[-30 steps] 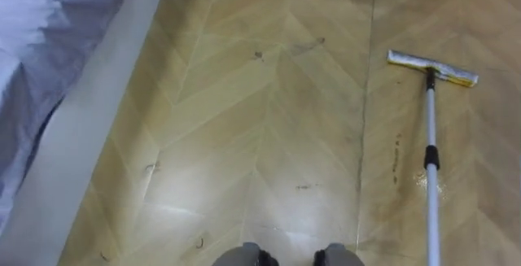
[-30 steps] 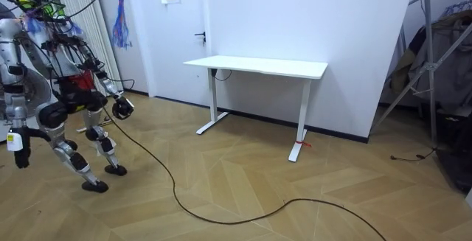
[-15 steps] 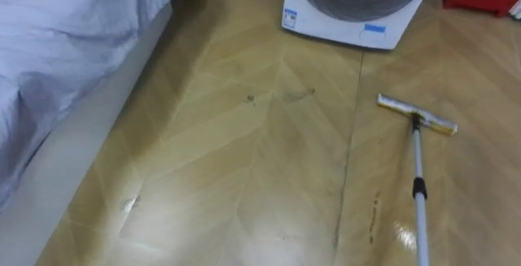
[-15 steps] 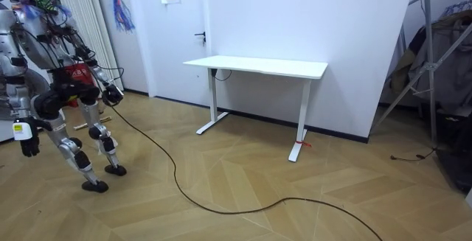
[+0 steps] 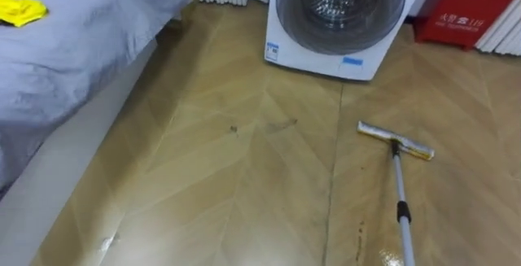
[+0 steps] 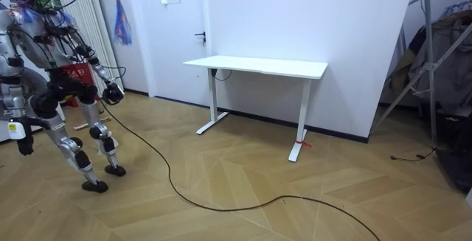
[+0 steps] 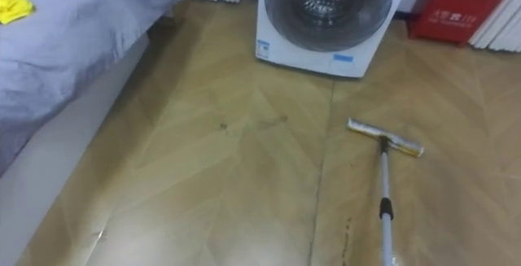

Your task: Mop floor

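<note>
At the near edge of the wooden floor [image 5: 244, 193], on the robot's right, there is a shiny wet patch [image 5: 389, 255] with a thin dark streak beside it. The mop [image 5: 399, 197] lies on the floor there, and its pole runs away from the robot. The flat mop head [image 5: 395, 140] lies a little slanted, near the washing machine [image 5: 338, 14] but not touching it. On the left stands a bed with a grey sheet [image 5: 73, 46], and a yellow cloth [image 5: 20, 8] lies on it. A red box [image 5: 468, 6] stands to the right of the machine.

In the room view the robot stands with bent knees at the room view's left, well apart from a white desk [image 6: 254, 65]. One hand [image 6: 26, 147] hangs low and the other hand [image 6: 112, 93] is held at hip height. I cannot tell the state of either one.
</note>
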Motion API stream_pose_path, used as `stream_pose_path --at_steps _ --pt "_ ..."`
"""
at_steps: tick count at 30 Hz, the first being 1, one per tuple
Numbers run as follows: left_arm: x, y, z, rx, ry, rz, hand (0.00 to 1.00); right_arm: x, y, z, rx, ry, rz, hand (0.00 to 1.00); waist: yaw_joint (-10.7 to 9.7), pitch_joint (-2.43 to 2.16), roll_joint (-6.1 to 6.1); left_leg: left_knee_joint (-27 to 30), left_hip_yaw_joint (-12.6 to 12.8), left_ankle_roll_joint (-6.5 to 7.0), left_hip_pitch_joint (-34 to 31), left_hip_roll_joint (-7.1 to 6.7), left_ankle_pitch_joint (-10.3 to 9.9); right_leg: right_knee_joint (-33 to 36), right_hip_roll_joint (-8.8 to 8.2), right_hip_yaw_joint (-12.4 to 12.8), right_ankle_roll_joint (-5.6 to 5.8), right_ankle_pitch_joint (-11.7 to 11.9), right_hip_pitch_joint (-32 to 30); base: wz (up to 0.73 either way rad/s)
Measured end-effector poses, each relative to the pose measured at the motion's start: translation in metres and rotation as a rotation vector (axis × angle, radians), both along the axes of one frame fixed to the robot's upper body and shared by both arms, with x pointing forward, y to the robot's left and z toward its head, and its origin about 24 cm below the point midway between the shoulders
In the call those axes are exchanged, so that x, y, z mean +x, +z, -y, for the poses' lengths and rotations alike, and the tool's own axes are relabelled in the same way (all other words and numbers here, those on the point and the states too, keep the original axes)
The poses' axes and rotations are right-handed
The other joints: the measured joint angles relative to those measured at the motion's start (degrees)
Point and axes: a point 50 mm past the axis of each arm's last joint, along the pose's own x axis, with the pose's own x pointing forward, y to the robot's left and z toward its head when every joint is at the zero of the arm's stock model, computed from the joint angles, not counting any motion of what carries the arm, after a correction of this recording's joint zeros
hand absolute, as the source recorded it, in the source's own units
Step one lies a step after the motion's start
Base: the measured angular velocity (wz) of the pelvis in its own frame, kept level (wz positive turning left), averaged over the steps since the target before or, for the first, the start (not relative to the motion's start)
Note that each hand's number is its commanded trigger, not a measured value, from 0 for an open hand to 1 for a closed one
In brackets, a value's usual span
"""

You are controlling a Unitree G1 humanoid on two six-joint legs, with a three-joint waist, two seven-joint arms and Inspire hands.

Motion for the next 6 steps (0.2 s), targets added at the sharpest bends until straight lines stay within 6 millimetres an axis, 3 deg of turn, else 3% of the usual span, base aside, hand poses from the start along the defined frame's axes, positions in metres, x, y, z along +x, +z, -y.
stream_pose_path --at_steps 6 --pt "-0.0023 0.0001 -0.0003 -0.010 0.042 0.007 0.00 -0.0060 -0.0009 -0.0045 0.011 0.037 -0.025 1.00 -0.6 -0.03 0.05 -0.5 0.8 -0.01 1.4 0.20 0.0 -0.5 0.24 0.9 0.03 0.3 1.0 -0.08"
